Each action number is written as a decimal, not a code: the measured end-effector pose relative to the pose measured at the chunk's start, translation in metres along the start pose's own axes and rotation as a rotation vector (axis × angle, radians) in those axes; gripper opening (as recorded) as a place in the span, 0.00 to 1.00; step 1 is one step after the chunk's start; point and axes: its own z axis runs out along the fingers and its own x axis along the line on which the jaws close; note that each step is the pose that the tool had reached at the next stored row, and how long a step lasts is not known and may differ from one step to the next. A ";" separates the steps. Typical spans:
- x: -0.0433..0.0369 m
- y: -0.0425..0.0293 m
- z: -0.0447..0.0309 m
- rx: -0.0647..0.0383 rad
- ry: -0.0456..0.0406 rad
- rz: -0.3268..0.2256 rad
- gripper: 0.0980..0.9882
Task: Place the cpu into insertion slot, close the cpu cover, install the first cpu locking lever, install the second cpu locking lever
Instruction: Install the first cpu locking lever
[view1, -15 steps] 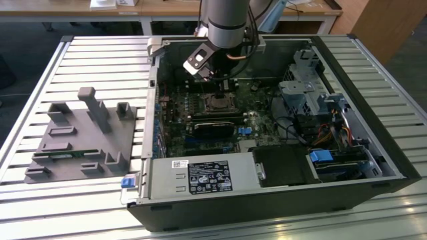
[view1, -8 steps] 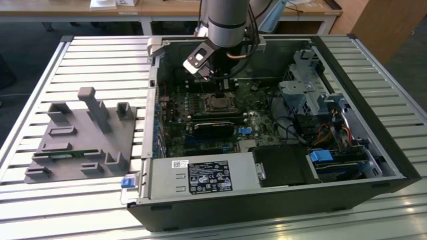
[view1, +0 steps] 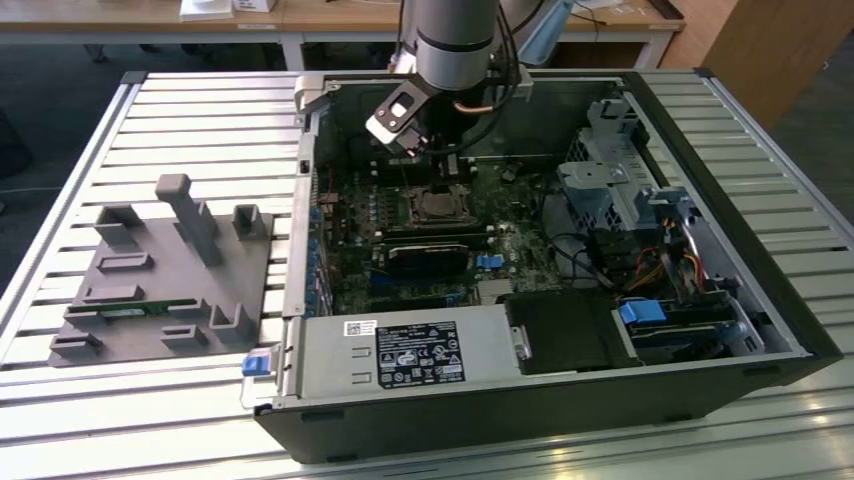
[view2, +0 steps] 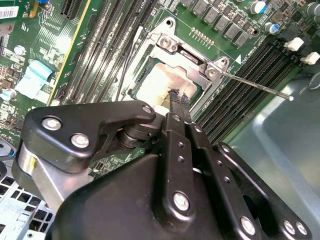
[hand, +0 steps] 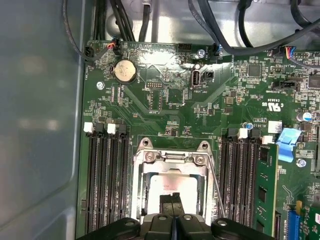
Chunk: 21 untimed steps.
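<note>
The cpu (hand: 172, 182) lies flat in the slot (view1: 412, 207), its silvery top showing through the cut-out of the cover (hand: 170, 159), which appears to be folded down over it. The claw (hand: 172, 200) is clenched, fingers pressed together with nothing visible between them, and it hangs straight above the cpu with its tips pointing down at one edge of the chip. A thin lever (view2: 255, 86) runs out from a corner of the cover across the memory slots (view2: 240, 75) and is judged unlatched; the board sits in an open case (view1: 534, 420) on the slatted worktop (view1: 160, 110).
</note>
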 end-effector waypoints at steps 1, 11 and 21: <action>0.0000 0.0000 -0.0005 0.000 0.0000 0.000 0.01; 0.0001 0.0001 -0.0071 0.000 0.0000 0.000 0.01; 0.0006 0.0002 -0.0292 -0.004 0.0000 0.000 0.01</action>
